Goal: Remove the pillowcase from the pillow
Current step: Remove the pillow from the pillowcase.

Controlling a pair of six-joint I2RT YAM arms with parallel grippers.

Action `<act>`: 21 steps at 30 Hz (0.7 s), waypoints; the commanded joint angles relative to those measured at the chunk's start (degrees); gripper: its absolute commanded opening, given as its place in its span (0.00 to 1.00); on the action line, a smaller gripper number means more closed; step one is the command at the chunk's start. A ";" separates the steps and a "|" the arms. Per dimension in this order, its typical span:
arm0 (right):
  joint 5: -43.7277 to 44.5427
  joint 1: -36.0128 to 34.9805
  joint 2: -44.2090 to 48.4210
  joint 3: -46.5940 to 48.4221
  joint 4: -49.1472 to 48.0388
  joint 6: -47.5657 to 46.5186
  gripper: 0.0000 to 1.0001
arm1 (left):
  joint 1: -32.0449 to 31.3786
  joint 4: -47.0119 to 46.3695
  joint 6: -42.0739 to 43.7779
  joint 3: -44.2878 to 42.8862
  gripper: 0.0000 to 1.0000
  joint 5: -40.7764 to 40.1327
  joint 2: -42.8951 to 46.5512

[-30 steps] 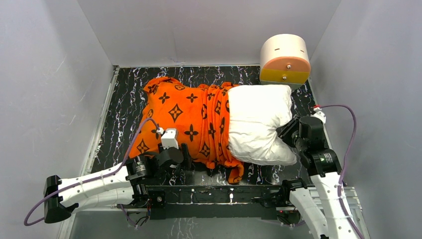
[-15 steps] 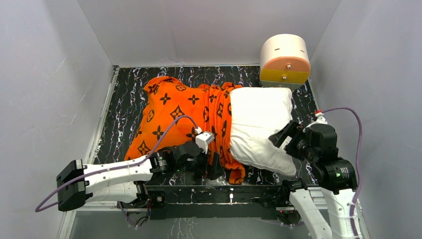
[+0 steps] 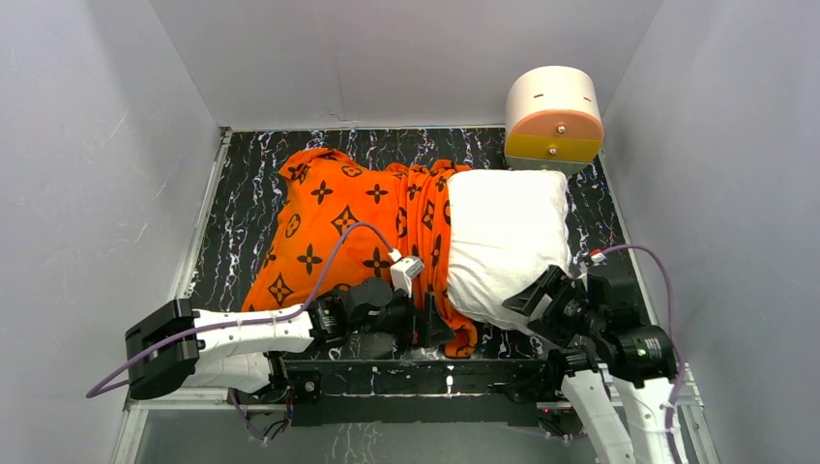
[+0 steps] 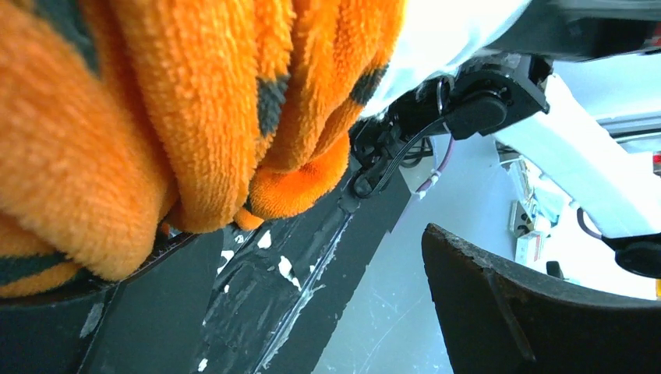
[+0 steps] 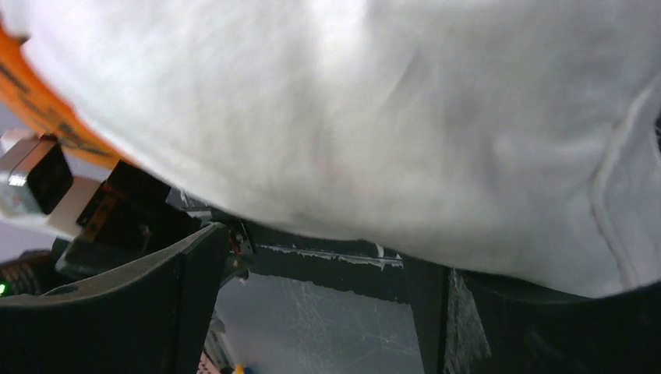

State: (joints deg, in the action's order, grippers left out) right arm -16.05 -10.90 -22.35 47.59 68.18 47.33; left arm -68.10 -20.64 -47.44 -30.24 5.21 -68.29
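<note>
The pillowcase (image 3: pixel 338 227) lies across the left and middle of the dark marbled table (image 3: pixel 237 184). It covers the left half of the pillow, and its open end is bunched in thick folds around the pillow's middle. A curl of orange hem (image 3: pixel 462 338) hangs at the near edge.

The left gripper (image 3: pixel 422 324) sits low at that near hem with its jaws spread wide and holding nothing. In the left wrist view the plush folds (image 4: pixel 195 117) crowd against one side of the gap.

To the right, the bare white half of the pillow (image 3: pixel 508 237) is exposed, its far corner close to the round drawer box (image 3: pixel 553 116). The right gripper (image 3: pixel 535 298) is at the pillow's near right edge, also open. The pillow bulges just above its fingers (image 5: pixel 117 312), unpinched.

With neither arm holding anything, the risks are these:
- If the left jaws close deep, they may catch the pillow along with the fabric.
- If the pillow is not anchored on the right, a leftward pull would likely drag the whole bundle rather than strip the cover.
- The bunched folds could jam.
- A shove towards the far side might knock the box.
</note>
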 commanded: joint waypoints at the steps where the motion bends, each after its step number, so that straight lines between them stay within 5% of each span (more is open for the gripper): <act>1: -1.17 -0.07 -0.12 -7.61 -15.68 8.91 0.87 | 0.02 -5.16 -1.60 1.73 0.98 -4.11 0.37; 7: 2.78 -0.01 -0.68 -15.64 -37.99 14.47 0.82 | 0.06 -12.99 -5.79 8.18 0.98 -14.06 -0.91; 16: -2.19 -0.08 -2.04 -21.40 -49.96 15.25 0.00 | 0.05 -25.28 -9.95 6.52 0.98 -15.43 -10.22; 20: -6.33 -0.07 -3.89 -19.25 -47.17 14.13 0.00 | 0.07 -27.00 -9.82 1.36 0.94 -28.32 -16.30; 21: -6.14 -0.08 -3.78 -18.01 -45.89 13.44 0.00 | 0.07 -27.37 -7.93 0.53 0.85 -32.04 -17.39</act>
State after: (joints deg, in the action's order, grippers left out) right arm -18.48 -10.87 -25.69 25.93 24.29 62.43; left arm -68.53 -44.66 -57.06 -25.80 -13.87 -82.61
